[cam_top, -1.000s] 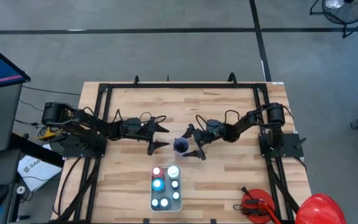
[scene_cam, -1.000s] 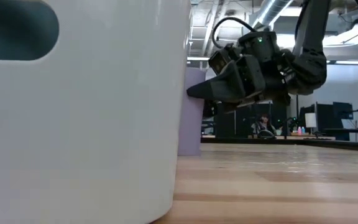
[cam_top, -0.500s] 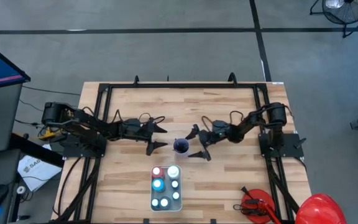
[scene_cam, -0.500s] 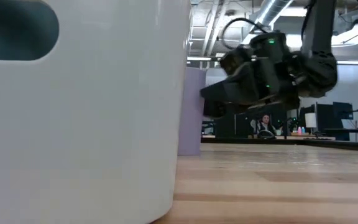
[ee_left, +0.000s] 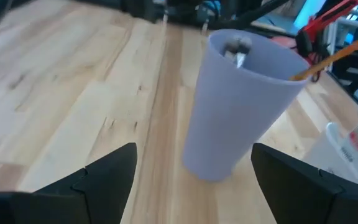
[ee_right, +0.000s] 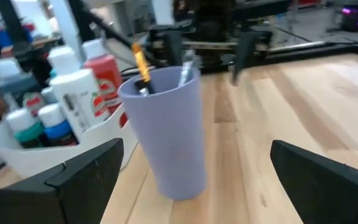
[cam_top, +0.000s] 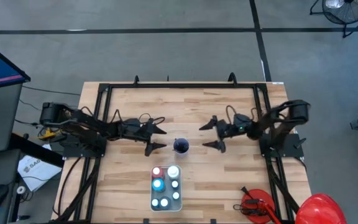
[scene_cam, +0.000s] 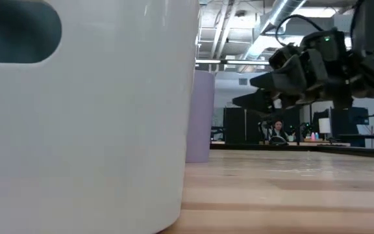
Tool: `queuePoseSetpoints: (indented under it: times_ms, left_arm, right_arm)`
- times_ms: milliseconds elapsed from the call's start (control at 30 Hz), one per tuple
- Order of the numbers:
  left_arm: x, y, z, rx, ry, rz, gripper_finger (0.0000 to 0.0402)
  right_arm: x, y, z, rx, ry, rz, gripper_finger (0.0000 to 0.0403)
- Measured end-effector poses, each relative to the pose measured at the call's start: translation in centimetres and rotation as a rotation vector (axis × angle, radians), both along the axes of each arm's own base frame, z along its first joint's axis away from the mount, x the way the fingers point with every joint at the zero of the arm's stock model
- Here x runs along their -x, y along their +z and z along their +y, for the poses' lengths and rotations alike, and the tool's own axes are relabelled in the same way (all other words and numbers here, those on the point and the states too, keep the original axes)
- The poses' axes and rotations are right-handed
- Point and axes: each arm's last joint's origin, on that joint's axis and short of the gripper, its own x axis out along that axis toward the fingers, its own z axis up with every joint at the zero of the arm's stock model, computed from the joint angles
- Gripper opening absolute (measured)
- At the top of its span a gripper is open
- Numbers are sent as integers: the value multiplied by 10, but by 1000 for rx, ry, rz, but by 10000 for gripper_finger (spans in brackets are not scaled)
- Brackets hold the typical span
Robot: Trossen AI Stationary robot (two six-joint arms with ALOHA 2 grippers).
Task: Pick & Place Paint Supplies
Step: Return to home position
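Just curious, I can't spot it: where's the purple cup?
High view: the cup stands mid-table between the left gripper and right gripper, near the white bin.

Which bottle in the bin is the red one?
The red bottle in the white bin's left corner on the cup side, beside a big white bottle; the rest show only blue, teal or white.

Table (cam_top: 229, 180) – light wood planks, edged along the far, left and right sides by a black rail frame (cam_top: 182, 85).
On it:
1. Violet cup (cam_top: 181, 146), upright, at the table's centre.
2. White bin (scene_cam: 89, 130), at the middle of the front edge, near the cup but apart from it – paint bottles (cam_top: 158, 184) standing inside.
3. Red-and-black tool (cam_top: 255, 205), near the front right corner.
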Motion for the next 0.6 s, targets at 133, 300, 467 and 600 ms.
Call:
queuePoseSetpoints:
  times_ms: [133,300,467,600]
  left_arm:
    - [5,13,0,-16,-4,-28,310]
    - [17,38,-1,-34,-6,-99,310]
    - [32,49,-1,-34,-4,-151,310]
    - [42,46,-2,-18,1,-162,310]
  right_arm:
    - [18,10,-8,-64,-59,5,397]
    - [33,24,-12,-79,-87,3,396]
    - [44,40,-9,-72,-82,-1,398]
    - [52,55,0,-52,-45,-50,396]
